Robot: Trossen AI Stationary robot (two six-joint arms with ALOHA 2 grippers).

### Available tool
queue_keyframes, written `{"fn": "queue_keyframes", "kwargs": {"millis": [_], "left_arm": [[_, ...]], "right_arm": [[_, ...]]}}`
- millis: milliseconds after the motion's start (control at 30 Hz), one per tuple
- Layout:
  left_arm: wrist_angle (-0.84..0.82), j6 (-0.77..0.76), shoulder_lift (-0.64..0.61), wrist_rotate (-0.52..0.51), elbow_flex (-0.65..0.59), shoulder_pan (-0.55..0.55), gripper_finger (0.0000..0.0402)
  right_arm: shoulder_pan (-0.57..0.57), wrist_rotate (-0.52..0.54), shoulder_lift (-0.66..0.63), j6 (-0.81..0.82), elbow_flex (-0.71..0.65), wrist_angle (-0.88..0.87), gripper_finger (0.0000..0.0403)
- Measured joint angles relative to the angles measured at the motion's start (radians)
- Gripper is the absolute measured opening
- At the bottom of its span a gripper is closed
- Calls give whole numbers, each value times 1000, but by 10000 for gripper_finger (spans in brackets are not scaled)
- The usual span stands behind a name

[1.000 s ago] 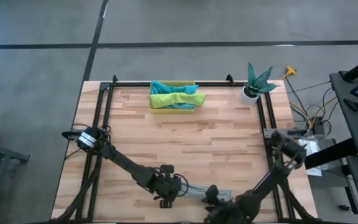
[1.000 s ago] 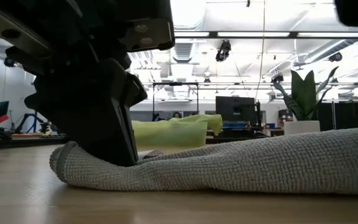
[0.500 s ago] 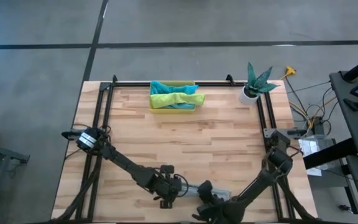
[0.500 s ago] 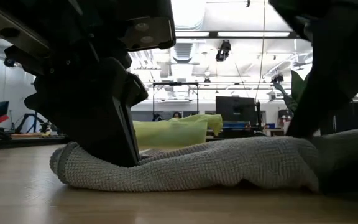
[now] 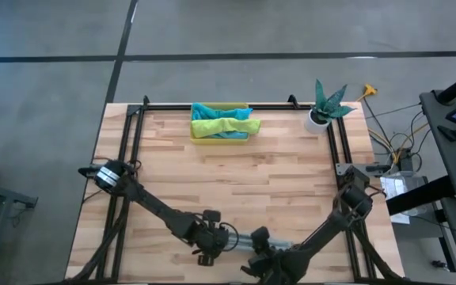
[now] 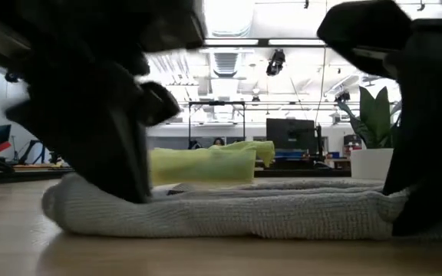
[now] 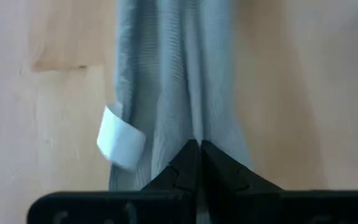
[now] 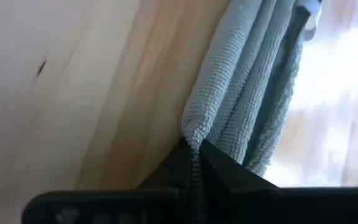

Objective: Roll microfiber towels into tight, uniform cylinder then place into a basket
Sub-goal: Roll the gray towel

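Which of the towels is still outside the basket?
The grey towel: it lies rolled on the table, pinched by both grippers. The lime green towel and teal towel lie in the yellow basket.

The middle of the light butcher-block wooden table lies bare, a wide open band between its near edge and its far edge where a gripper could pass freely. At the far edge stands the shallow translucent yellow plastic basket, heaped with rolled teal and lime green cloths (they rise above its rim). Toward the far right corner stands the white pot with a spiky green plant, well apart from the basket, with bare wood between them. A black metal frame rail runs along the far edge and down both sides, hemming the table in.

Near the front edge the long grey rolled microfiber towel lies across the way, with the left gripper closed on one end and the right gripper closed near the towel's middle; both dark arms slant in from the sides, crowding that strip.
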Motion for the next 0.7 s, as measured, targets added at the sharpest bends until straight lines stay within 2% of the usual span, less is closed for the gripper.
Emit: {"fn": "queue_keyframes", "kwargs": {"millis": [167,333,400,533,700], "left_arm": [[-54,120,-120,-30,-1,-32,1],[-112,155,-209,-180,0,-77,1],[-108,167,-229,-206,0,-94,2],[-42,222,-231,-210,1,-130,2],[92,344,-157,-194,4,-162,2]], "right_arm": [[-18,-102,-48,26,-29,47,10],[-55,-285,-117,23,-139,279,9],[-70,-340,-147,19,-200,368,9],[-93,-370,-222,38,-344,533,9],[-130,-372,-336,140,-556,836,9]]}}
